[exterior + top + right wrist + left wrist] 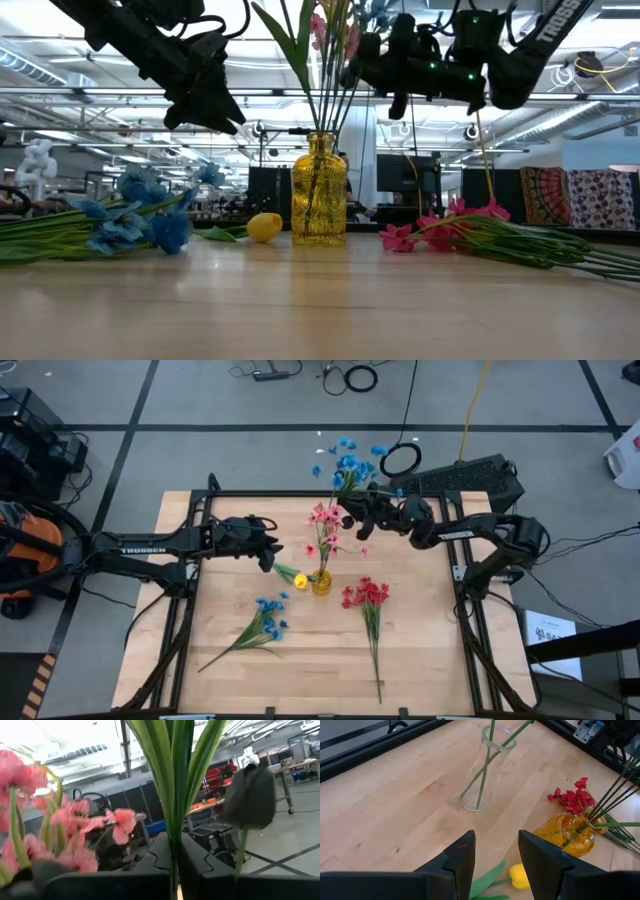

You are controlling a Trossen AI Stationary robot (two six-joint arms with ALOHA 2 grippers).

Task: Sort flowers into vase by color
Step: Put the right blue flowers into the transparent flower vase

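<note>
Pink flowers [325, 525] stand in the amber vase [321, 582] at mid-table, stems down in it. A red bunch [365, 596], a blue bunch [268, 618] and a yellow bloom [298, 578] lie flat on the wood. A second blue spray [345, 460] shows over the far edge, at my right gripper [352, 510], which is shut on its stem. My left gripper [268, 550] hovers open, left of the amber vase [570, 835]. In the left wrist view a clear glass vase [487, 770] holds two green stems. My right gripper pinches the blue spray's green stem and long leaves [174, 845] between its two fingers, which lie across the stem and reach in level from the table's right. The blooms stand beyond the fingers, toward the far edge. The gripper hides the stem's lower end in the high view.
A black metal frame [200, 500] borders the wooden table. The red bunch's long stems [377, 660] run toward the near edge. Bare wood lies between the left gripper and the clear vase. Cables and a keyboard [470, 478] sit beyond the far edge.
</note>
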